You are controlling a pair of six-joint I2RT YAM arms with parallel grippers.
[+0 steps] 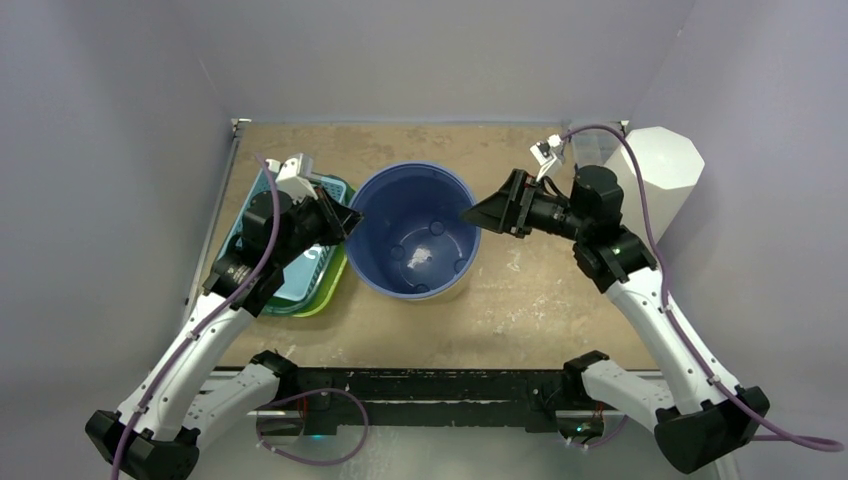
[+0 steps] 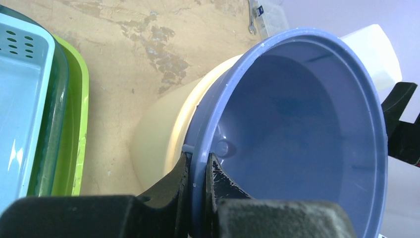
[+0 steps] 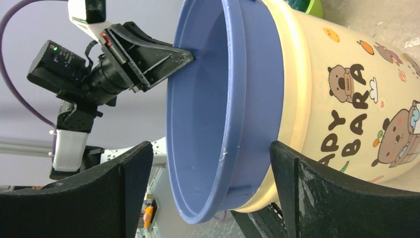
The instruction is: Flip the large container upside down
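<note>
The large container (image 1: 415,235) is a bucket, blue inside and cream outside, standing mouth up at the table's middle. My left gripper (image 1: 350,222) is shut on its left rim; the left wrist view shows one finger outside the rim and one inside, gripper (image 2: 199,173) on the bucket (image 2: 297,124). My right gripper (image 1: 476,214) is open at the right rim. In the right wrist view the bucket's rim (image 3: 213,99) passes between the spread fingers of the right gripper (image 3: 210,188) without touching either. The left gripper (image 3: 148,54) shows across the mouth.
Stacked baskets, light blue (image 1: 305,270) in green (image 1: 330,290), lie under my left arm, just left of the bucket; they also show in the left wrist view (image 2: 20,99). A white angular container (image 1: 660,165) stands back right. The enclosure walls close in on three sides.
</note>
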